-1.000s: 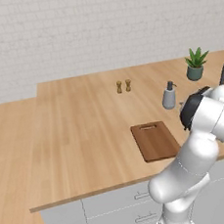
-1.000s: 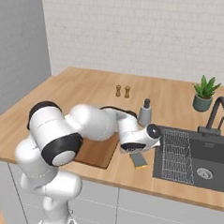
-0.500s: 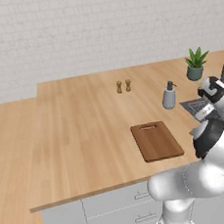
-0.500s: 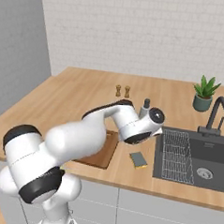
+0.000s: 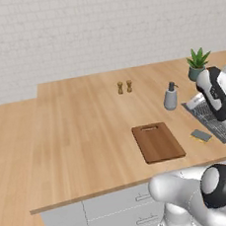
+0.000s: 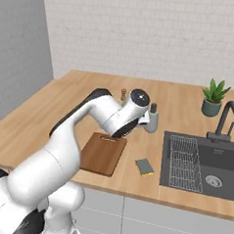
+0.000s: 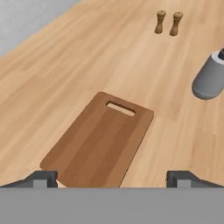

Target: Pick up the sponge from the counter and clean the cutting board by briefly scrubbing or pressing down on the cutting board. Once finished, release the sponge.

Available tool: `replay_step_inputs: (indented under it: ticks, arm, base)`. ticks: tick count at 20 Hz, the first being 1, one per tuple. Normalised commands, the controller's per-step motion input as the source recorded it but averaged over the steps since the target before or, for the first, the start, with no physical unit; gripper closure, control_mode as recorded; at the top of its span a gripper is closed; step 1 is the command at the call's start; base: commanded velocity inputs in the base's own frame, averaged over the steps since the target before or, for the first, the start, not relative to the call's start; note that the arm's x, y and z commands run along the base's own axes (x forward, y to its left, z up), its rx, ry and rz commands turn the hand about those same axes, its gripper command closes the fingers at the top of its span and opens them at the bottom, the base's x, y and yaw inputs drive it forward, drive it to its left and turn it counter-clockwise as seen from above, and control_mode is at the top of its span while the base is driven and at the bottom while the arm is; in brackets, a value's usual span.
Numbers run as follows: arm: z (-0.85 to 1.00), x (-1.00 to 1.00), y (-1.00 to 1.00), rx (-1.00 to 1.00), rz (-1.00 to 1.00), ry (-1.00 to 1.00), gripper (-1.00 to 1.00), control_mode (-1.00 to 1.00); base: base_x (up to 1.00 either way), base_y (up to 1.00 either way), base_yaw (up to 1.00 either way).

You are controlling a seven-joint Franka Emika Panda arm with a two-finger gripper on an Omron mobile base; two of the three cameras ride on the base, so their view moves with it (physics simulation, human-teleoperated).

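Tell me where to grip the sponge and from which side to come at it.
Come straight down from above. The sponge lies flat on the counter, between the cutting board and the sink, apart from both, so only its thin side edges offer a hold. Probably span its narrower width with the gripper's open fingers, which leaves room on either side.

A rendered home kitchen

A light-wood tabletop (image 6: 65, 106) ran along a white brick wall (image 6: 158, 33), with grey drawer fronts (image 5: 116, 214) below, a dark sink (image 6: 204, 163) with a black tap (image 6: 226, 121), a potted plant (image 6: 213, 98), and (near the middle) a cutting board (image 5: 157, 142) and two small shakers (image 5: 124, 87).
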Motion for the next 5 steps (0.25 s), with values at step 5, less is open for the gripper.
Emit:
replay_step_inputs:
  ticks: [5]
  arm:
    - [0.12, -0.78, 0.64, 0.06, -0.16, -0.11, -1.00, -1.00]
  base:
    - [0.00, 0.00, 0.00]
